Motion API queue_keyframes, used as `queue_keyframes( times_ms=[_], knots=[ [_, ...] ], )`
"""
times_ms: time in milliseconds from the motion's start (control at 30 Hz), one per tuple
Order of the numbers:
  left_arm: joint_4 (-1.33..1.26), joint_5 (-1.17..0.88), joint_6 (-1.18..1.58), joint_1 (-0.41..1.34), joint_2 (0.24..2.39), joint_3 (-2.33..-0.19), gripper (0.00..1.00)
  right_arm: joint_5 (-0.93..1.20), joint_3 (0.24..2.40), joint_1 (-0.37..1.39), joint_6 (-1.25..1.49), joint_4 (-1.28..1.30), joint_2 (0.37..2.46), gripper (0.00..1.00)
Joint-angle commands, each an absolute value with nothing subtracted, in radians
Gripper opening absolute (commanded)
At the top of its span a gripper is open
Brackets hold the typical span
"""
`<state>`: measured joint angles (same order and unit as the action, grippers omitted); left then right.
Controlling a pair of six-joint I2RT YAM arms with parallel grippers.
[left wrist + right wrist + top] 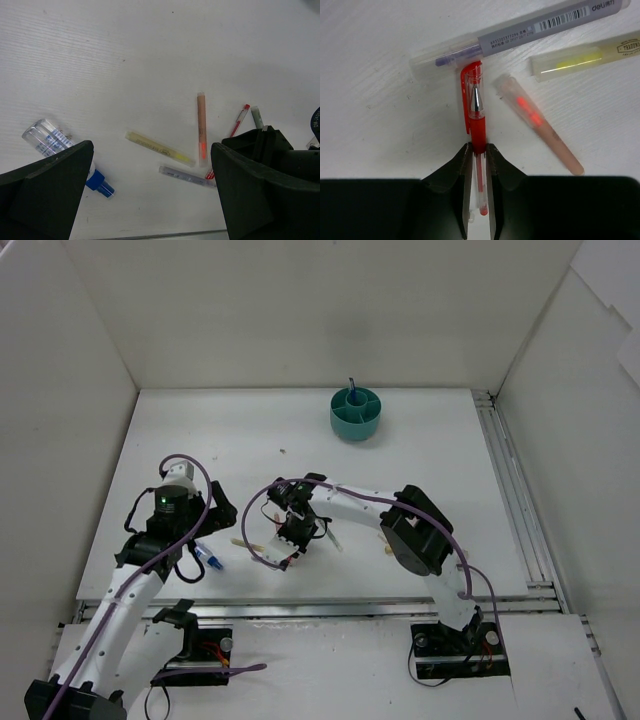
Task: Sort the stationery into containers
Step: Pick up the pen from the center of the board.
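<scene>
My right gripper (479, 160) is shut on a red pen (477, 120) at table level, its capped tip pointing toward me. Beside it lie a grey pen (520, 37), a yellow pen (590, 55) and an orange pen (540, 125). My left gripper (152, 200) is open and empty above the table. Below it lie a blue-and-white pen (50, 142), the yellow pen (159, 148), the orange pen (201, 129) and the grey pen (187, 176). The teal cup (355, 415) stands far back with a blue pen (352, 388) upright in it.
White walls enclose the table on three sides. A metal rail (510, 490) runs along the right edge and another along the near edge (300, 605). A greenish pen (257, 116) lies by the red pen (240, 119).
</scene>
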<state>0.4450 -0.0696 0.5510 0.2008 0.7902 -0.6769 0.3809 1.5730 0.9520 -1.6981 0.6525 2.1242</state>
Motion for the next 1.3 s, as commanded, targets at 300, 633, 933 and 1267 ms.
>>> queue_keyframes(
  times_ms=[300, 633, 933, 1267],
  knots=[
    [0.4, -0.058, 0.526, 0.206, 0.775, -0.732, 1.0, 0.353, 1.584, 0.959, -1.632, 0.699, 2.155, 0.0],
    [0.394, -0.051, 0.537, 0.206, 0.753, -0.738, 1.0, 0.696, 1.769, 0.801, -1.542, 0.695, 2.066, 0.0],
    [0.368, -0.081, 0.52, 0.206, 0.831, -0.83, 1.0, 0.957, 1.911, 0.629, -1.433, 0.66, 1.985, 0.0],
    [0.336, -0.089, 0.509, 0.215, 0.948, -0.907, 1.0, 0.725, 1.736, 0.292, -0.036, -0.738, 1.996, 0.0]
  ],
)
